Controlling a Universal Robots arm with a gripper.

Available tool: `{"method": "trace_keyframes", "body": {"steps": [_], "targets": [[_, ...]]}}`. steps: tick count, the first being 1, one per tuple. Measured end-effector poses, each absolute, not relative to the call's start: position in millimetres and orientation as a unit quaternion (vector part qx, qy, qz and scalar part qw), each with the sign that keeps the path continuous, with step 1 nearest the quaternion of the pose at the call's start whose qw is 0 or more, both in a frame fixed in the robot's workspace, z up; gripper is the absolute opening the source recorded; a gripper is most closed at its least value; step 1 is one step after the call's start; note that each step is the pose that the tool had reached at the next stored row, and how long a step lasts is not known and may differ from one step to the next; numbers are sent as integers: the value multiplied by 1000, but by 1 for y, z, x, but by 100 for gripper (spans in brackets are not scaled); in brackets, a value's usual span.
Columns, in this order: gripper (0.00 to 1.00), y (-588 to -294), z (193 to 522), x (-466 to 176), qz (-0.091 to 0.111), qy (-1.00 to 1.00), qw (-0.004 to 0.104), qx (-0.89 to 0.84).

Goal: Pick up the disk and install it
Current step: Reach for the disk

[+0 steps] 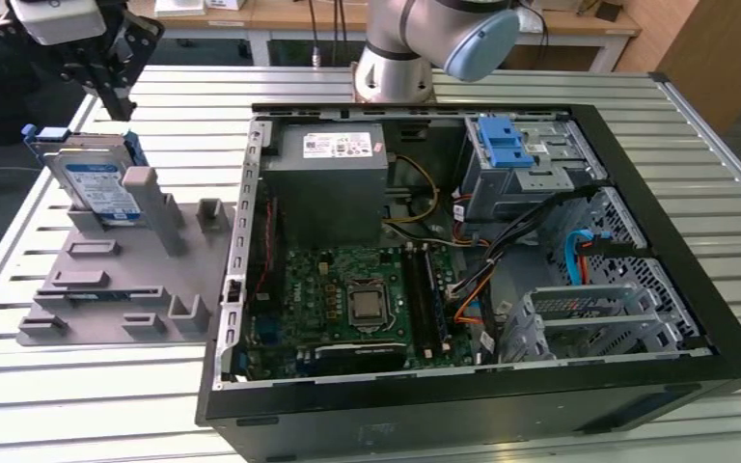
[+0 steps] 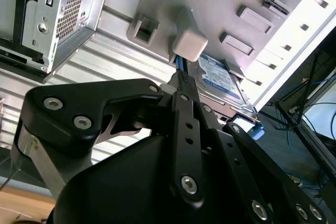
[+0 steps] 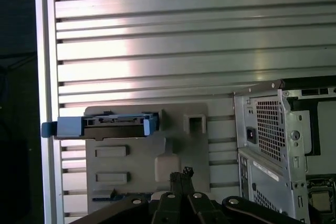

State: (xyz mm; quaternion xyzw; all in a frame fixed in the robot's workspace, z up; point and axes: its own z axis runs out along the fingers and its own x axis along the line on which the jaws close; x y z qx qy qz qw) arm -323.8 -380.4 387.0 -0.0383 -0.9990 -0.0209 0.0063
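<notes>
The disk [image 1: 96, 180] stands upright on its edge in a slot of the grey fixture plate [image 1: 100, 289] on the exterior view's left; it is silver with a white-and-blue label and a blue bracket. My gripper [image 1: 123, 104] hangs above and slightly behind it, not touching it. In the first wrist view the disk [image 3: 105, 125] appears edge-on, with my gripper [image 3: 181, 173] off to one side over the plate. The second wrist view has the label face of the disk [image 2: 220, 82] beyond my gripper [image 2: 181, 80]. The fingertips meet, with nothing between them.
The open computer case [image 1: 679, 386] lies on the slatted metal table [image 1: 74, 405], right of the fixture. Inside are the grey power-supply box [image 1: 332, 183], the motherboard [image 1: 344, 299] and a grey metal cage with a blue latch [image 1: 506, 145]. The table's edge [image 3: 44, 77] runs close to the disk.
</notes>
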Motion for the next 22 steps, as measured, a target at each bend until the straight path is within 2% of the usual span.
{"method": "trace_keyframes", "body": {"steps": [22], "targets": [[11,-366,385,-355,-21,-999,7,-38]]}}
